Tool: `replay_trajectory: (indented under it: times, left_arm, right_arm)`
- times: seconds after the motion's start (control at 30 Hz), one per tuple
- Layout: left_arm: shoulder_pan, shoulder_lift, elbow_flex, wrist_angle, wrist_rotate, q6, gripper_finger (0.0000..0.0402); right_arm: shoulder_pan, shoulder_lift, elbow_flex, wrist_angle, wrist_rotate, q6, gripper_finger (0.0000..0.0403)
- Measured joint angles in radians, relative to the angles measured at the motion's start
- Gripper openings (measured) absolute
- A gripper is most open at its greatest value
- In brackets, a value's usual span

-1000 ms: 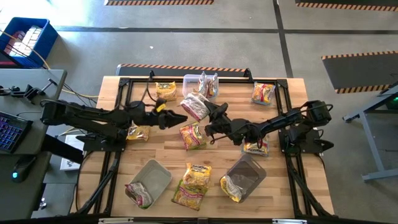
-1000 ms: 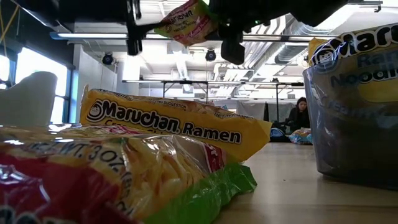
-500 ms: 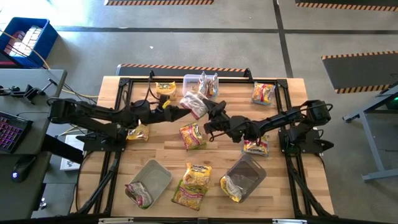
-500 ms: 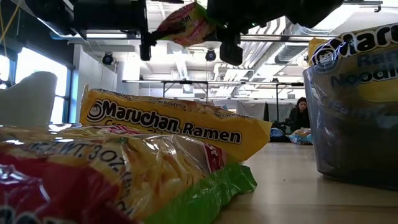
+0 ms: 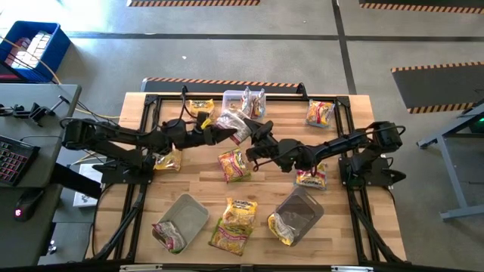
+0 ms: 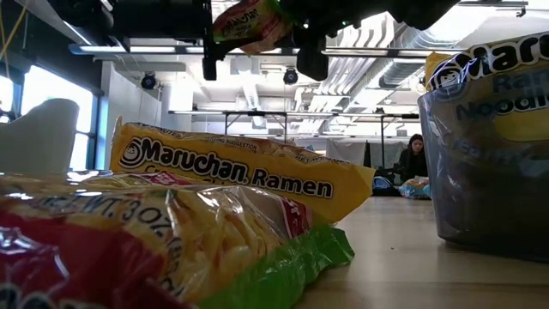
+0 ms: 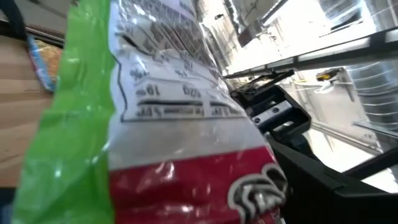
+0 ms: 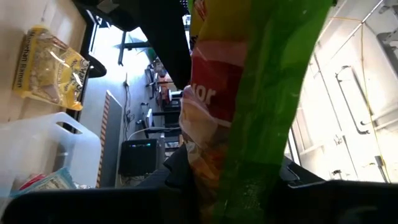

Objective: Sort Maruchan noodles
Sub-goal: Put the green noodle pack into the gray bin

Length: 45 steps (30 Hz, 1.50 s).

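Observation:
A red, green and silver Maruchan noodle packet (image 5: 233,125) hangs in the air over the table's far middle, with my right gripper (image 5: 253,142) shut on it from the right. My left gripper (image 5: 215,134) is open and level at the packet's left end, and the packet (image 7: 180,124) fills its wrist view. Several other packets lie flat on the wood: yellow ones (image 5: 168,160) (image 5: 240,211) (image 5: 201,108) and red-yellow ones (image 5: 234,165) (image 5: 320,113) (image 5: 311,177). My right gripper holds the packet by its right end (image 5: 246,132), coming in level from the table's right side. The green edge (image 8: 249,155) runs out from between its fingers; the fingers themselves are hidden. The packet is lifted clear of the table. My left gripper: I cannot tell whether its fingers touch the packet.
Three tubs stand on the table: one at the far middle (image 5: 236,98), one near left (image 5: 189,215), one near right (image 5: 302,208), each with a packet in it. Bare wood lies between the middle packets and the tubs. The black frame rails (image 5: 144,189) run along both sides.
My left gripper has gone toward the table's right edge and up to the held packet's left end. The packet stays clear of the table in my right gripper.

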Motion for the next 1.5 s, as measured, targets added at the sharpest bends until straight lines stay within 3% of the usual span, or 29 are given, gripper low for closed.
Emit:
replay_trajectory:
  times: [0.47,0.73,1.03,1.23,1.37,1.5]
  left_arm:
    - [0.02,0.0,0.0,-0.031,0.013,0.024,0.0107]
    - [0.021,-0.065,0.0,-0.16,0.013,0.066,0.0093]
    - [0.019,-0.303,0.0,-0.611,-0.004,0.14,0.0092]
    - [-0.021,-0.446,0.0,-0.84,-0.019,0.046,0.0092]
    - [-0.091,-0.508,0.0,-0.885,-0.023,-0.067,0.0091]
    - [-0.178,-0.532,0.0,-0.886,-0.099,-0.144,0.0086]
  right_arm:
    - [0.001,-0.001,0.0,0.003,0.012,0.068,0.0167]
    - [0.003,0.0,0.0,0.014,0.099,0.073,0.0193]
    - [0.0,-0.016,0.0,0.073,0.162,0.086,0.0135]
    - [-0.005,-0.07,0.0,-0.021,0.172,0.287,0.0067]
    - [-0.011,-0.109,-0.001,-0.297,0.059,0.593,0.0015]
    - [-0.012,-0.132,-0.002,-0.524,-0.211,0.894,0.0011]
